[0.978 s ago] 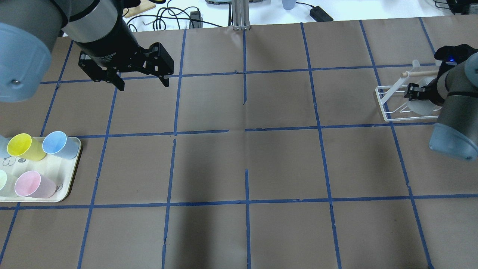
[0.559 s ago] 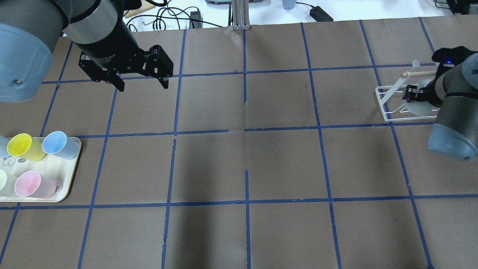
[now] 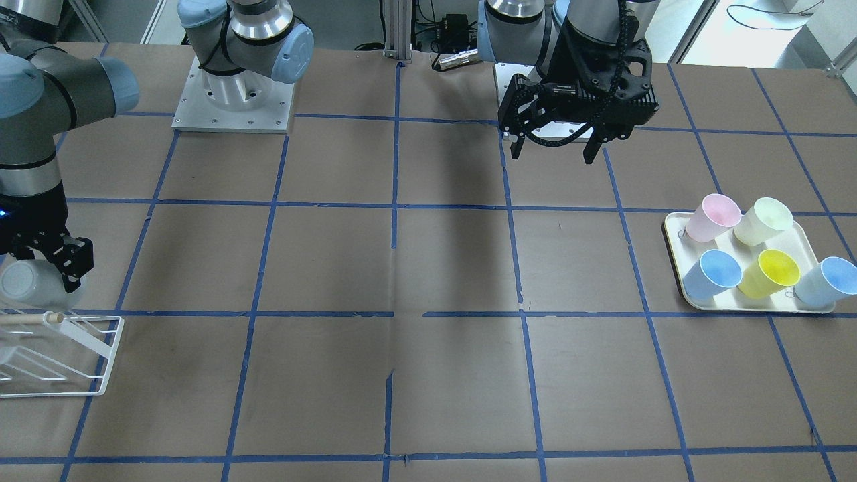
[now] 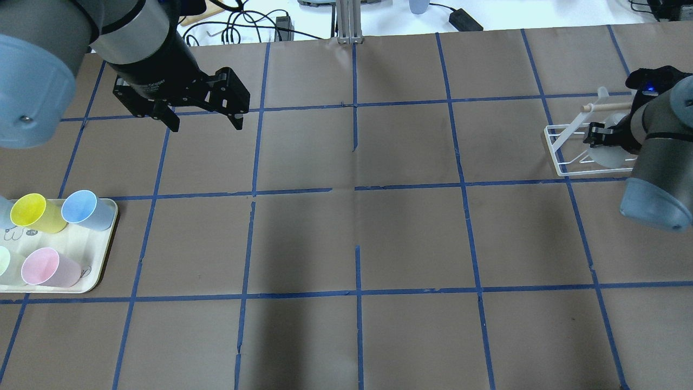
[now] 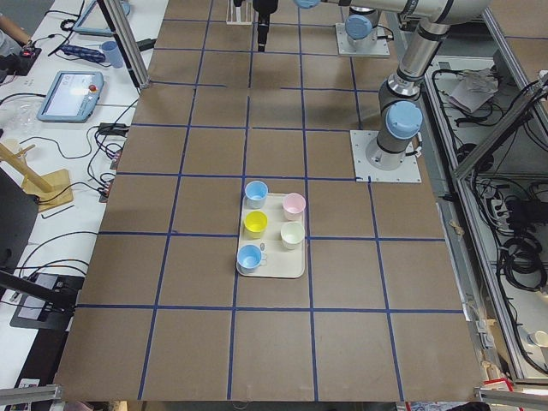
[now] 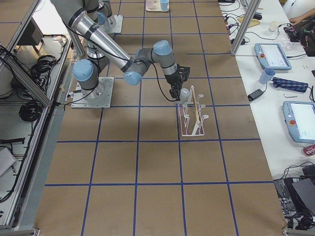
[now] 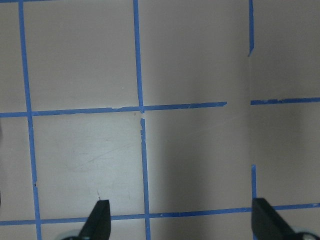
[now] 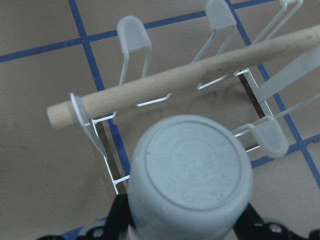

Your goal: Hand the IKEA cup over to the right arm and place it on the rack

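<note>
The pale grey IKEA cup (image 8: 192, 170) is held bottom-out in my right gripper (image 8: 185, 215), which is shut on its sides. It hovers at the near end of the white wire rack (image 8: 135, 30), close to the wooden dowel (image 8: 175, 82). The overhead view shows the right gripper (image 4: 602, 140), cup (image 4: 609, 153) and rack (image 4: 557, 154) at the right edge. The front view shows the cup (image 3: 17, 284) above the rack (image 3: 100, 361). My left gripper (image 4: 206, 126) is open and empty above the back-left table; it also shows in the front view (image 3: 552, 156).
A cream tray (image 4: 103, 254) at the left edge holds several coloured cups: yellow (image 4: 30, 211), light blue (image 4: 81, 208), pink (image 4: 43, 268). Blue tape lines grid the brown table. Cables and devices lie beyond the far edge.
My left gripper has not moved, still open. My right arm has shifted a little with the cup over the rack.
</note>
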